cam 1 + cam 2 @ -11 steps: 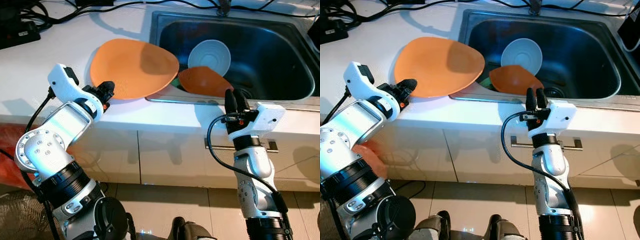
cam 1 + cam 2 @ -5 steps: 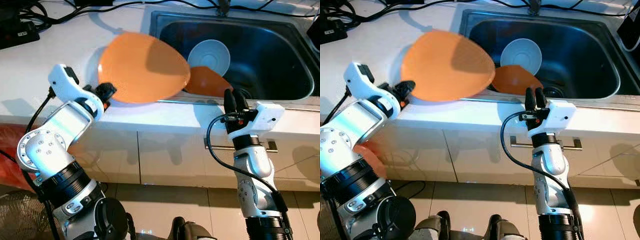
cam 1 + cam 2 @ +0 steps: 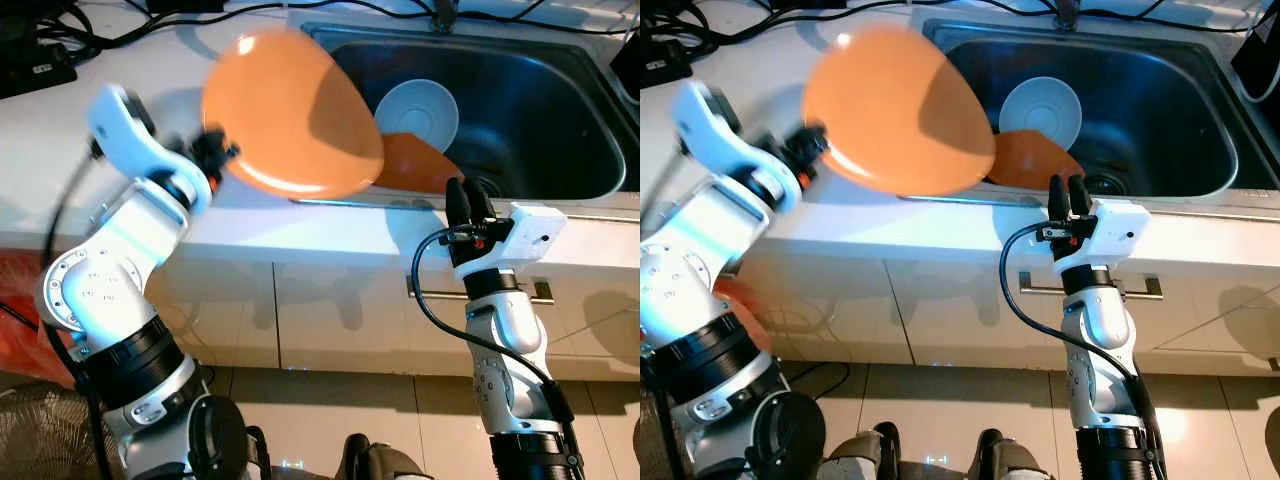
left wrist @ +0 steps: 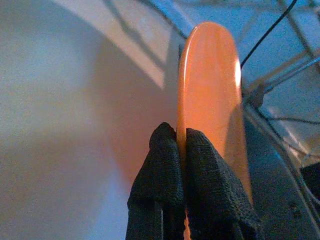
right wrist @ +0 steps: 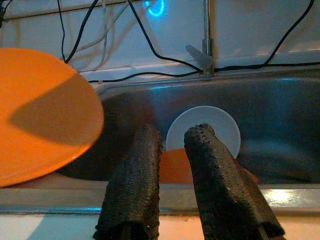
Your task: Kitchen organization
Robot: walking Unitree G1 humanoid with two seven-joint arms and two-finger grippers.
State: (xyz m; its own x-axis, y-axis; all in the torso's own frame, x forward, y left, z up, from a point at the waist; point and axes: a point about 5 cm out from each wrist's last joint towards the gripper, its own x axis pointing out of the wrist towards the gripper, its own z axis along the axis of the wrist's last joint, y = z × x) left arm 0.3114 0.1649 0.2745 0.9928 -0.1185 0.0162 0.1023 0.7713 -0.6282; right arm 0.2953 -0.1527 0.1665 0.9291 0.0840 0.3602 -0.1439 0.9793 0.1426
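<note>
Over the sink's (image 3: pixel 600 190) left edge, the left gripper (image 3: pixel 212 160) pinches a smooth orange plate (image 3: pixel 290 110) by its rim, lifted and tilted.
Right gripper (image 3: pixel 466 200), fingers slightly parted and empty, hovers near the steel basin holding a white bowl (image 3: pixel 417 113) and a second orange plate (image 3: pixel 415 165).

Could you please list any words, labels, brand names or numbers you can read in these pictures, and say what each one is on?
None can be read.
The large orange plate held by the left gripper, the white bowl in the sink and the right gripper bear no print.
</note>
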